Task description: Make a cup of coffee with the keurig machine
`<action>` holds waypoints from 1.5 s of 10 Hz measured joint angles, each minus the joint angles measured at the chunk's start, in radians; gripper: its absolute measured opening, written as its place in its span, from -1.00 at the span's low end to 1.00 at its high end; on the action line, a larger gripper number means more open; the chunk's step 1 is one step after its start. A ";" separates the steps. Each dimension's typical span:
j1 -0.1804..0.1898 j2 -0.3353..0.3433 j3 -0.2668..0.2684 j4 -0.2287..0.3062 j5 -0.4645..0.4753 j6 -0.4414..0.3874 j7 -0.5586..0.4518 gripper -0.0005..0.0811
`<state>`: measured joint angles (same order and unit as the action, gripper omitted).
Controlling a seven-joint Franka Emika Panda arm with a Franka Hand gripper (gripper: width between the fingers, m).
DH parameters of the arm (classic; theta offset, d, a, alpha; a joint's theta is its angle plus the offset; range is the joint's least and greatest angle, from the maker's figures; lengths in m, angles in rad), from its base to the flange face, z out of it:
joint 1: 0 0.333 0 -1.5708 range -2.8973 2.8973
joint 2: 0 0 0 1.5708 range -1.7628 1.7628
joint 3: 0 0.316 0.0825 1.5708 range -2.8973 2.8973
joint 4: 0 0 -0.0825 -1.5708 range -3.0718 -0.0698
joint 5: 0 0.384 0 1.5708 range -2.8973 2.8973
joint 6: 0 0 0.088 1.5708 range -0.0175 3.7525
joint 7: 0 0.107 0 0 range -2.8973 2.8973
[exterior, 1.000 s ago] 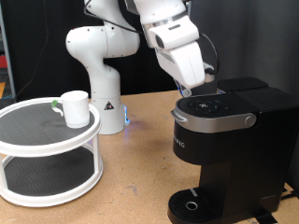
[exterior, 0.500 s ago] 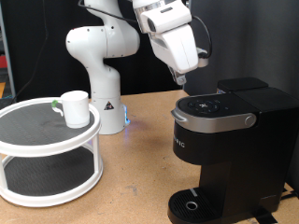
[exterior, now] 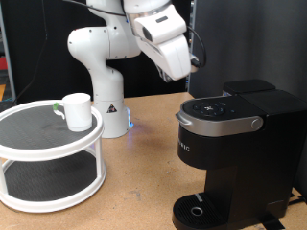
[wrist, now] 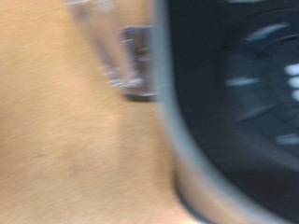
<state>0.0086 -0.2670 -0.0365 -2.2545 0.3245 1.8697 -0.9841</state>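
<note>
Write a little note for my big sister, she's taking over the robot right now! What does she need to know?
End effector: raised above the tall matte black coffee machine, holding nothing visible; open or shut is unclear.
Small white ceramic mug: on the top tier of the round white two-shelf stand, at the exterior view's left.
Machine: lid down, round drip tray has no mug.
Done: nothing visible.
Left: mug is not under the machine; no coffee brewed.

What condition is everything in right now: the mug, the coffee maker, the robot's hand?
Mug: upright on the top tier of the stand, handle pointing left in the exterior view; contents not visible.
Stand: two tiers; lower tier bare where visible.
Coffee maker: lid shut, drip tray without a cup.
End effector: above the coffee maker, apart from it, holding nothing visible.
</note>
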 joint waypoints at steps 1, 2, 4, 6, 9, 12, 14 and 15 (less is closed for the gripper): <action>-0.004 -0.020 -0.016 0.000 -0.033 -0.072 -0.057 -0.97; -0.010 -0.044 -0.029 -0.004 -0.049 -0.109 -0.099 -0.97; -0.013 -0.071 -0.032 -0.023 -0.052 -0.110 -0.101 -0.97; -0.013 -0.083 -0.023 -0.081 0.021 0.087 0.023 -0.97; -0.033 -0.126 -0.050 -0.140 0.136 0.135 0.152 -0.97; -0.045 -0.158 -0.093 -0.136 0.137 0.029 0.129 -0.97; -0.048 -0.165 -0.075 -0.182 0.189 0.182 0.246 -0.97; -0.051 -0.179 -0.073 -0.212 0.221 0.236 0.296 -0.97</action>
<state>-0.0425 -0.4458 -0.1099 -2.4668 0.5455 2.1053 -0.6882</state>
